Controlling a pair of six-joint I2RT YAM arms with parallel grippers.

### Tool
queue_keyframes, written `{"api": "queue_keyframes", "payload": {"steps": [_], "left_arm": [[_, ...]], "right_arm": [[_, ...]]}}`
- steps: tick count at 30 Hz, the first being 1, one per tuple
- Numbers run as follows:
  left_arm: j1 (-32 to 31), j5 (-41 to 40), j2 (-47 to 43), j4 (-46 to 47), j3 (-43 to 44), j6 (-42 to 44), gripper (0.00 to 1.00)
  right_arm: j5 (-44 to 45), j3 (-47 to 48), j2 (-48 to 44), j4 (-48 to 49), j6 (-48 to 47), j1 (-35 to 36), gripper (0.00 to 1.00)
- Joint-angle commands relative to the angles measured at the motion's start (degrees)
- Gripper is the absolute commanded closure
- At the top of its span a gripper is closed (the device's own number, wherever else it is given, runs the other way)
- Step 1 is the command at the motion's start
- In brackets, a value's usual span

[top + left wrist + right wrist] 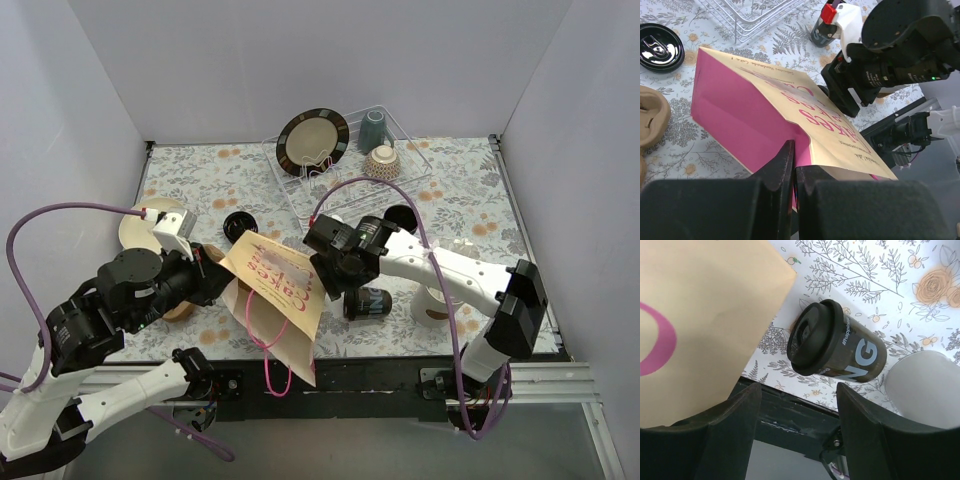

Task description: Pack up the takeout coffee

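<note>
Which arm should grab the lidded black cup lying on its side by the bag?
Right. The right gripper, open, faces the cup; the left gripper is shut on the paper bag.

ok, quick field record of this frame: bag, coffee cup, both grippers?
left gripper: shut on an edge of the tan paper bag with pink sides
right gripper: open, empty, over the cup
lidded black paper cup: on its side on the floral-print table, outside the bag
white cup: right next to the black cup
loose round black plastic lid: on the table beyond the bag
packing: cup not yet picked up
</note>
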Motion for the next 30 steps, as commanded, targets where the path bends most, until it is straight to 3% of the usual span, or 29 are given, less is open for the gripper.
{"api": "queue_keyframes", "payload": {"steps": [1,17,25,30], "left_arm": [[0.18,0.87,-0.19,0.35,2.06,0.84,1.0],[0.27,0.78,0.95,-1.58,3.99,2.51,1.0],[0.27,0.52,0.34,-2.1,4.61,3.39,1.0],[0.27,0.6,0.34,-2.1,4.34,3.65,1.0]], "right_arm": [[1.08,1.12,2.98,-0.43,4.4,-0.01,0.3],[4.42,-4.41,7.2,-0.96,7.39,-0.45,0.28],[4.5,-8.11,7.64,1.94,8.62,-0.45,0.33],[4.24,-7.67,8.08,2.38,8.8,-0.45,0.46]]}}
